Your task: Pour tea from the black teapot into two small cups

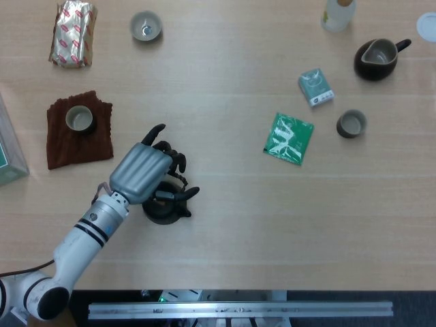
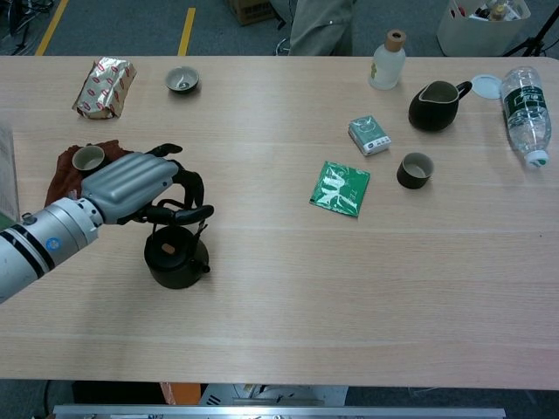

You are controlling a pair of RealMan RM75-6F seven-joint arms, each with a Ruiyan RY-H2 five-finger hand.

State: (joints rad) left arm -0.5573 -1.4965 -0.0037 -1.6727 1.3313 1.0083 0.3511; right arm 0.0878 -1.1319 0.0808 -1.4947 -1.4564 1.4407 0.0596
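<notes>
The black teapot (image 1: pixel 163 208) (image 2: pixel 177 260) is at the front left of the table. My left hand (image 1: pixel 142 174) (image 2: pixel 135 185) is right over it, fingers curled around its wire handle, and hides much of the pot in the head view. One small cup (image 1: pixel 79 120) (image 2: pixel 88 158) stands on a brown cloth (image 1: pixel 65 146) just left of the hand. A second small cup (image 1: pixel 146 26) (image 2: pixel 182 79) sits at the back left. A dark cup (image 1: pixel 351 124) (image 2: pixel 415 169) stands to the right. My right hand shows in neither view.
A dark pitcher (image 1: pixel 377 58) (image 2: pixel 434 105) is at the far right beside a water bottle (image 2: pixel 527 103) lying down. A green packet (image 1: pixel 289 138), a small green box (image 1: pixel 315 87), a foil packet (image 1: pixel 73 33) and a small corked bottle (image 2: pixel 387 59) are also on the table.
</notes>
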